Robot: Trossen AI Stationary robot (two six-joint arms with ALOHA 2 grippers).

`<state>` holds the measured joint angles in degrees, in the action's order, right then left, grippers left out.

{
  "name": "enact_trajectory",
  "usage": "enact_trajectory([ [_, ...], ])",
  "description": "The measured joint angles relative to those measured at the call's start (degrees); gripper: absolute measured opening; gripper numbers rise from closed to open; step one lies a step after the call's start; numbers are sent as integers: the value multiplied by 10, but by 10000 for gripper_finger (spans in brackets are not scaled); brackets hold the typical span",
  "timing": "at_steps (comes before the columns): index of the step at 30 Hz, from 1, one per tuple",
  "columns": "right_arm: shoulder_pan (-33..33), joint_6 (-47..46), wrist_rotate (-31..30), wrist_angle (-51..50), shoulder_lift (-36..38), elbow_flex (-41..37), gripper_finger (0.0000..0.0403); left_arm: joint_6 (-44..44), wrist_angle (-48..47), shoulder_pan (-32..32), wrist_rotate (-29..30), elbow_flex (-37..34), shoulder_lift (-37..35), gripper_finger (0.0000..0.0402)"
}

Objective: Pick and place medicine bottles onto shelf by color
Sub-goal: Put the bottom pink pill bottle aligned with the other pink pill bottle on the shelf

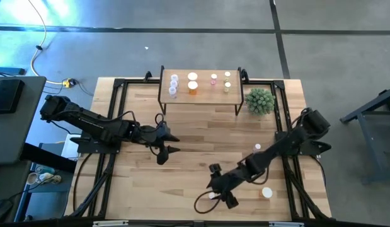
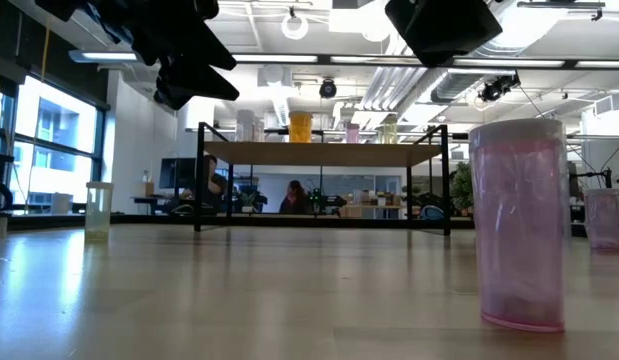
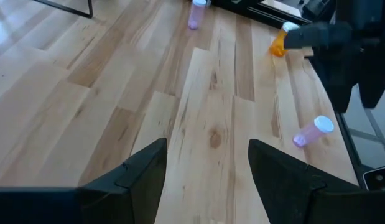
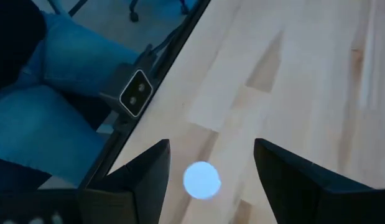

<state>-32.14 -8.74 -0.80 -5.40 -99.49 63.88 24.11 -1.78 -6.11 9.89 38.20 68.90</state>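
The shelf (image 1: pixel 201 89) stands at the table's far edge, with clear (image 1: pixel 174 83), orange (image 1: pixel 193 84), pink (image 1: pixel 214 79) and pale green (image 1: pixel 227 82) bottles upright on it. A pink bottle (image 3: pixel 313 132) stands upright near the near edge. Its white cap (image 4: pixel 201 180) shows between the fingers of my open right gripper (image 1: pixel 220 189), which hangs over it without touching. My left gripper (image 1: pixel 171 144) hovers open over bare wood at the table's middle left.
More bottles are on the table: an orange one (image 3: pixel 278 45) under the right arm and a pink one (image 1: pixel 258 147) farther back. A green spiky plant (image 1: pixel 259 101) stands right of the shelf. A person's legs (image 4: pixel 49 99) are beyond the near edge.
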Motion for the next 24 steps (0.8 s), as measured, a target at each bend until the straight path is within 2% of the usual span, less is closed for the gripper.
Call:
enact_trajectory([
  [6, -13, 0, -3, 32, -30, 0, 224, 12, 0, 0, -2, 0, 0, 216],
  [11, -15, 0, -20, 28, -52, 0, 224, 13, 0, 0, -2, 0, 0, 216],
  [24, -17, -15, -17, 28, -85, 0, 224, 13, 0, 0, -2, 0, 0, 216],
])
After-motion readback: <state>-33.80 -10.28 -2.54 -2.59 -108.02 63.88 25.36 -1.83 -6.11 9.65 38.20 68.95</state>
